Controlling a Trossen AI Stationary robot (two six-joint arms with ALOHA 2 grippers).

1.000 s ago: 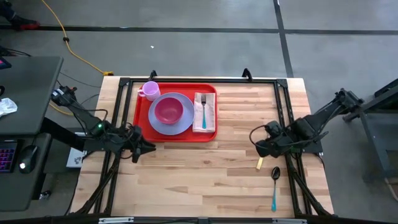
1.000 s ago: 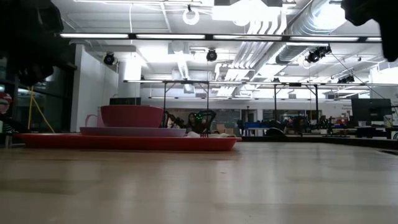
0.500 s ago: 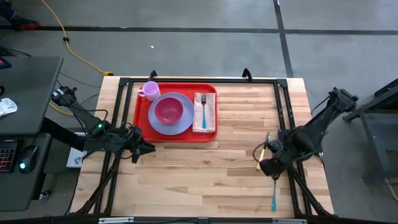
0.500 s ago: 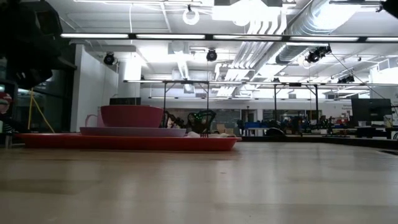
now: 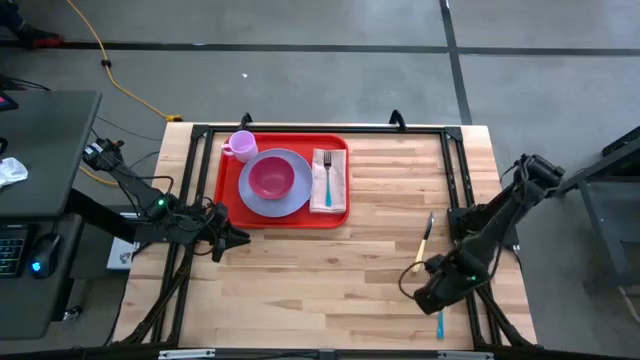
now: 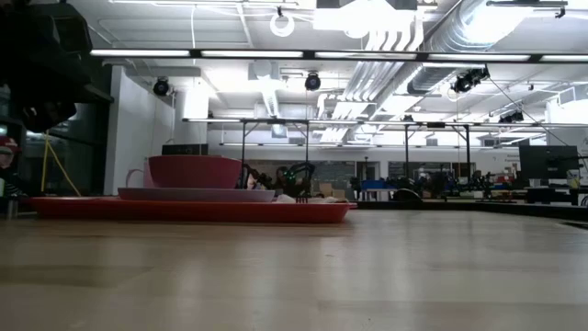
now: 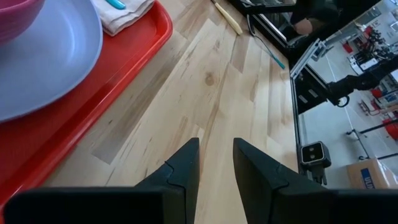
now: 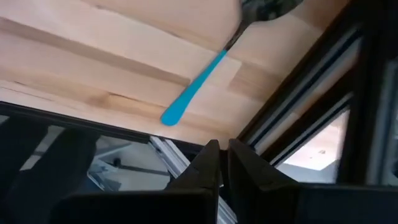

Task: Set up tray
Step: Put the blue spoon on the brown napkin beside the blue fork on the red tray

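Note:
The red tray [image 5: 225,185] lies at the table's far left. It bears a lavender plate [image 5: 300,195] with a pink bowl [image 5: 271,178], a pink cup [image 5: 240,146] and a beige napkin [image 5: 328,195] with a teal-handled fork [image 5: 327,178]. My left gripper [image 5: 240,238] hovers open just off the tray's near left corner; its fingers [image 7: 186,162] have nothing between them. My right gripper [image 5: 425,295] is shut and points down above a teal-handled spoon [image 8: 199,81] near the table's near right corner. It touches nothing. A beige-handled knife [image 5: 425,242] lies flat on the table beside it.
A black frame rail [image 5: 455,180] runs along the table's right side, close to the spoon and my right arm. Bare wood [image 5: 320,280] stretches between the tray and the near edge. In the low view the tray [image 6: 184,210] sits at left.
My right gripper has swung toward the table's near edge, sunk and tipped steeply downward. It now stands over the spoon and has uncovered the knife. Its fingers stay shut. The spoon, knife and tray have not moved.

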